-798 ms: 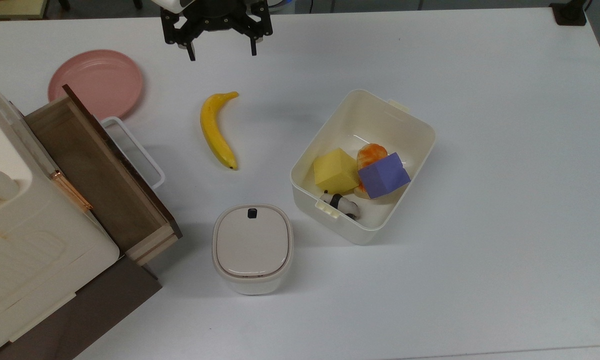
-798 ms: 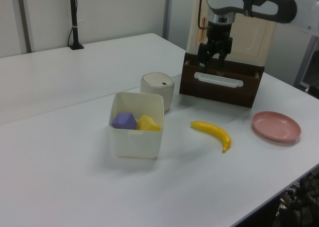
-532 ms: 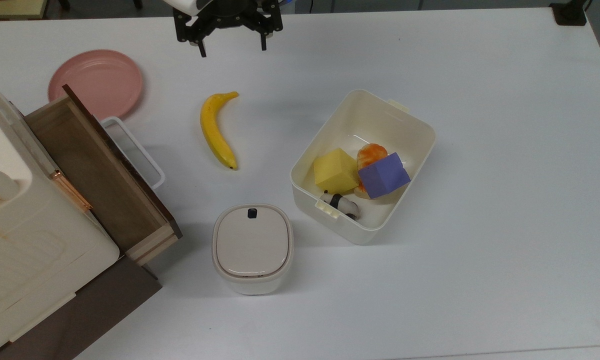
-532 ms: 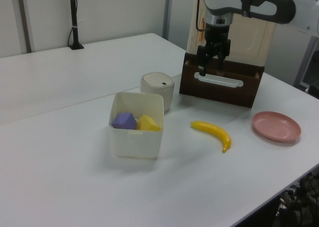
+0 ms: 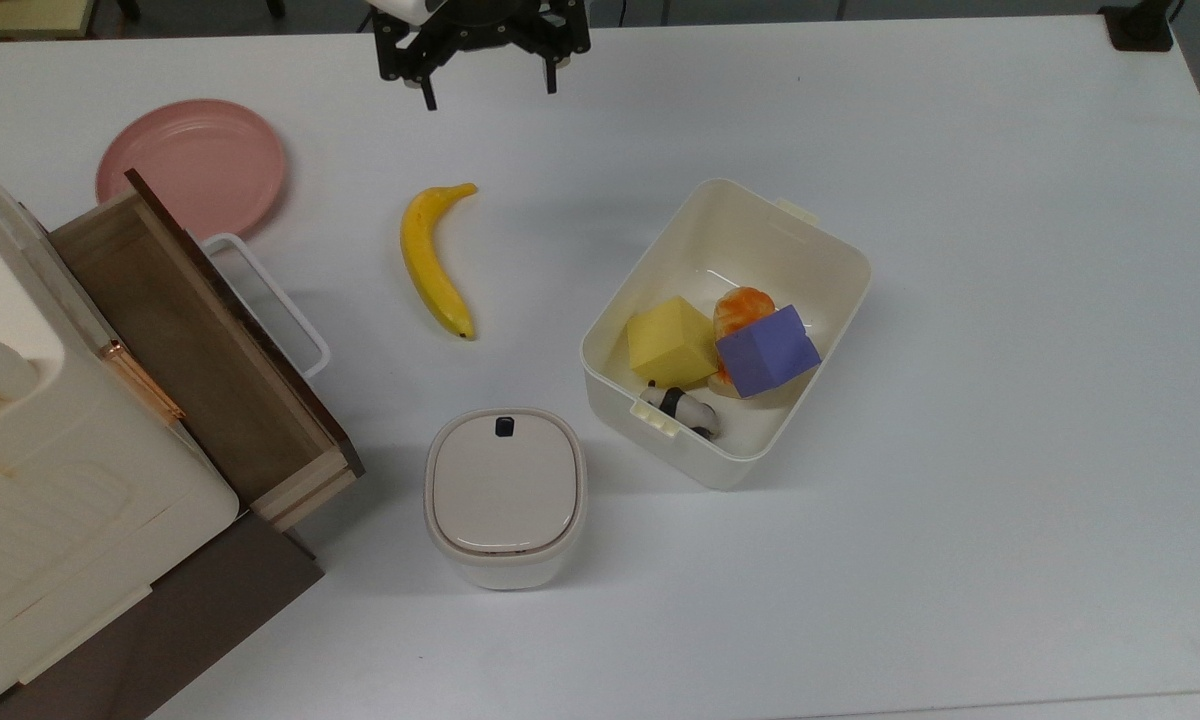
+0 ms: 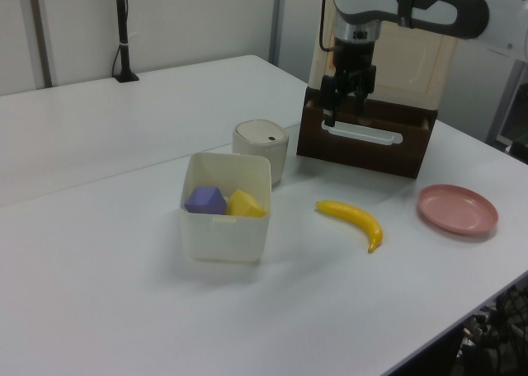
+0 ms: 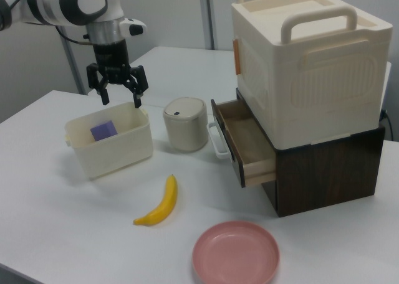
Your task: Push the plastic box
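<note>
The plastic box [image 5: 740,232] is a cream-white tub right of centre in the top view, with clip tabs on its short ends. It holds a yellow block [image 5: 668,342], a purple cube [image 5: 768,350], an orange piece [image 5: 742,306] and a small panda toy [image 5: 682,408]. My gripper [image 5: 490,92] hangs open and empty at the top view's upper edge, well up and left of the box and touching nothing. In the left view the gripper [image 6: 343,114] is raised beyond the box [image 6: 223,236]. In the right view the gripper [image 7: 121,101] hovers over the box [image 7: 118,150].
A banana [image 5: 433,262] lies left of the box, and a pink plate [image 5: 192,165] sits further left. A rounded lidded container [image 5: 505,492] with a black button stands close to the box's lower-left corner. A cabinet with an open drawer [image 5: 200,350] takes up the top view's left side.
The gripper has shifted toward the top view's right, staying open and high above the table. The box and the other objects have not moved.
</note>
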Robot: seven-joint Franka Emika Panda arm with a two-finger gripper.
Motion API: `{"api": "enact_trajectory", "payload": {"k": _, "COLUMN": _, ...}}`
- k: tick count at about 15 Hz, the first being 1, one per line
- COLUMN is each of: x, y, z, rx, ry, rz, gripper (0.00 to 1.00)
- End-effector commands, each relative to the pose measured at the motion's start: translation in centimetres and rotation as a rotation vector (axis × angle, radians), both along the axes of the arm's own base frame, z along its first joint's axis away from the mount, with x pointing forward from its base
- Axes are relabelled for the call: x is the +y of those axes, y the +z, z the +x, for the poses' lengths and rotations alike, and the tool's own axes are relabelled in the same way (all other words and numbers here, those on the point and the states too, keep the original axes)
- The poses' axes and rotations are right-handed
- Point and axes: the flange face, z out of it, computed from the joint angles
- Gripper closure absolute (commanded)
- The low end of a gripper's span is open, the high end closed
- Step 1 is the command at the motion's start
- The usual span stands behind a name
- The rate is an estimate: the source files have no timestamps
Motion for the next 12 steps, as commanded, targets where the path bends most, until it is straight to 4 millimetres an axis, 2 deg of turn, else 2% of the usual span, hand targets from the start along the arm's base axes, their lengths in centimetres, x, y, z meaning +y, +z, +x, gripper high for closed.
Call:
{"api": "enact_trajectory", "payload": {"k": 1, "x": 1.1, "y": 0.8, "z": -1.6, "rx": 0.045, "ry": -0.007, "rz": 0.022, "gripper": 0.00}}
{"api": "enact_trajectory", "payload": {"k": 6, "x": 1.1, "y": 0.6, "z": -1.6, "rx": 0.050, "ry": 0.001, "rz": 0.023, "gripper": 0.00}}
{"api": "enact_trajectory", "payload": {"k": 12, "x": -0.5, "y": -0.2, "z": -0.7, "rx": 0.031, "ry": -0.001, "rz": 0.020, "gripper": 0.00}}
